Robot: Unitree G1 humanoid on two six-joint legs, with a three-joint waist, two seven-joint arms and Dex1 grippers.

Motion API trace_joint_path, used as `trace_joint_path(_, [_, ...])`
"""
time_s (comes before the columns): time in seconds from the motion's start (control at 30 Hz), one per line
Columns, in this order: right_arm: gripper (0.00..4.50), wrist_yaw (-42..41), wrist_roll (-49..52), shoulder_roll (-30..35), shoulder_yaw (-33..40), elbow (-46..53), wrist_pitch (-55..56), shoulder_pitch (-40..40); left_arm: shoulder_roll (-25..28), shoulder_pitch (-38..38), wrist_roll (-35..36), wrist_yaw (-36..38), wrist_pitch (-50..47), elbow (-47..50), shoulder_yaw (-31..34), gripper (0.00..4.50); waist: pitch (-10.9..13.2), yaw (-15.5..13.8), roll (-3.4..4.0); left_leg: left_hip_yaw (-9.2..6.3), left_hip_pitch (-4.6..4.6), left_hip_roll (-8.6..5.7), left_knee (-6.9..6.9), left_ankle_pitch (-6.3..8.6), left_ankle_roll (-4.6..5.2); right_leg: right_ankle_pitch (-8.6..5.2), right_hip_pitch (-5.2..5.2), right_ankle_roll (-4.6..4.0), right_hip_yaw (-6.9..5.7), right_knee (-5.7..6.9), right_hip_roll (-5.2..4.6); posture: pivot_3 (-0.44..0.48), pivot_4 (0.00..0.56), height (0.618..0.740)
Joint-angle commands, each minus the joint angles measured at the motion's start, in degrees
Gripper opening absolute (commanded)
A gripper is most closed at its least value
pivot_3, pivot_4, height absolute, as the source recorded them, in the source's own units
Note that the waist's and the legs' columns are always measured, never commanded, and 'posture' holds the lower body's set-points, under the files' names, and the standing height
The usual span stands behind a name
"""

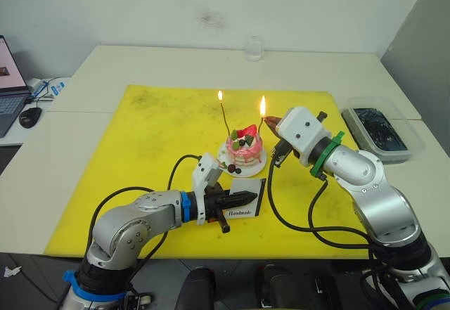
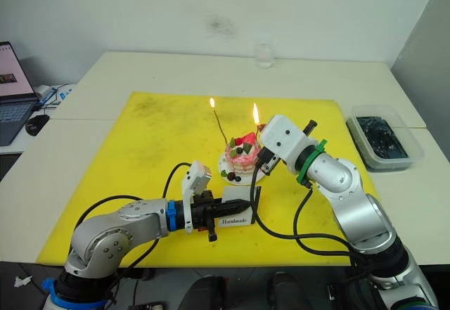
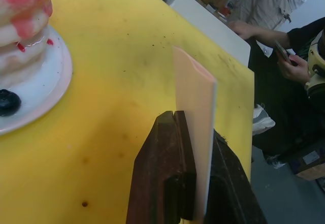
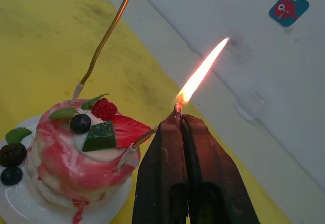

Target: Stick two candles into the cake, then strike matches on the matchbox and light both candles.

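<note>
While left gripper (image 1: pixel 242 198) clamps matchbox (image 1: pixel 243 202) steady mid-worktop, right gripper (image 4: pixel 179 113) pinches burning match (image 4: pixel 177 107) at second candle (image 4: pixel 137 143) by cake (image 1: pixel 244 150).

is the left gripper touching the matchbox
Touching. In the left wrist view the left gripper has its fingers clamped on the matchbox, holding it on edge.

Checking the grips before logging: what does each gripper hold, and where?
Left gripper pinches the matchbox by its near end. Right gripper clamps a burning match just below the flame.
</note>
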State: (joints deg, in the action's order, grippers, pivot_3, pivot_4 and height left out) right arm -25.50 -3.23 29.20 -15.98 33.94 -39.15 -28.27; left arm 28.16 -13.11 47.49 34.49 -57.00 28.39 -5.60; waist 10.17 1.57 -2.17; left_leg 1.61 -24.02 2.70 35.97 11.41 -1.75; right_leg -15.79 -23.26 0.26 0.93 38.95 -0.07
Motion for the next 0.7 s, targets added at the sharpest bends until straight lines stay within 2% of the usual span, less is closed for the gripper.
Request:
trace_joint_path(0.03, [0.02,-0.44,-0.53,-0.27,0.53,1.16,0.98,-0.61,0.21,-0.56,0.45,0.74,0.90,1.05,0.69,0.00,0.00,0.00,0.00,0.00,0.00,0.00,0.00,0.00,0.00,0.00,0.00,0.00,0.00,0.00,0.00,0.000,0.150,0.740])
trace_joint_path(0.7, [0.02,-1.72,-0.65,-0.24,1.51,2.34,-0.01,0.82,-0.08,-0.29,0.50,0.48,1.08,1.35,0.53,0.00,0.00,0.00,0.00,-0.01,0.00,0.00,0.00,0.00,0.00,0.00,0.00,0.00,0.00,0.00,0.00,0.000,0.150,0.740])
